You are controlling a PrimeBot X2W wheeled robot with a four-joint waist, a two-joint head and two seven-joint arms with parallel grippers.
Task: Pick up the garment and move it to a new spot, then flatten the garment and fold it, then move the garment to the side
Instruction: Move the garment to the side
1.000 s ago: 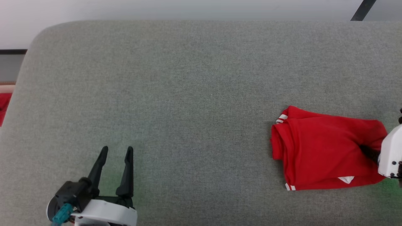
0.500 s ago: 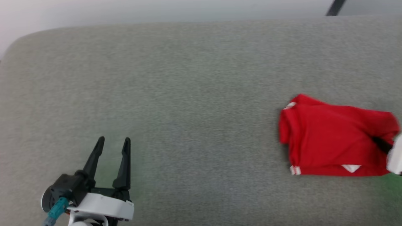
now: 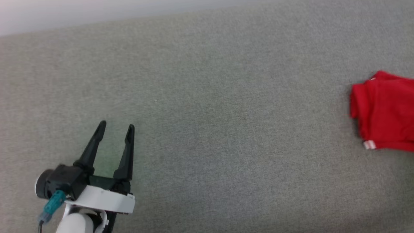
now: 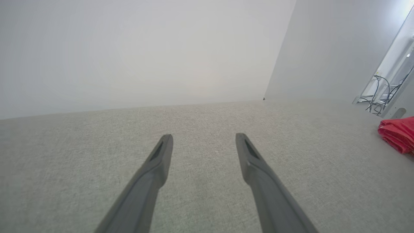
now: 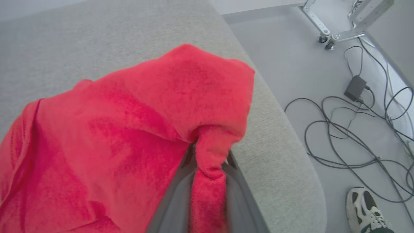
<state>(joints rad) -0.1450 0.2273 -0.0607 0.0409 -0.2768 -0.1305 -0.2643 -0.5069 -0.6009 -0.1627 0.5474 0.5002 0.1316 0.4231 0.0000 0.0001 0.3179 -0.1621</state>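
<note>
The garment (image 3: 385, 111), a folded bright red T-shirt with a bit of white trim, lies at the far right of the grey padded surface (image 3: 207, 97), cut off by the head view's edge. It also shows as a red bundle (image 4: 397, 134) at the right of the left wrist view. In the right wrist view my right gripper (image 5: 207, 161) is shut on a pinched fold of the garment (image 5: 129, 129), whose cloth rises between the two fingers near the surface's rounded edge. My left gripper (image 3: 115, 127) stands open at the lower left, nothing between its fingers (image 4: 161, 155).
The padded surface ends in a rounded edge (image 5: 291, 145) close to the held cloth. Beyond it on the floor lie cables (image 5: 349, 129), a power adapter (image 5: 354, 86), a wheeled frame (image 5: 326, 35) and a person's shoe (image 5: 367, 210). A pale wall (image 4: 145, 48) backs the surface.
My right gripper has shut on the garment's edge. It has drawn the garment to the right, so the garment now sits at the head view's right edge. The left gripper stays open.
</note>
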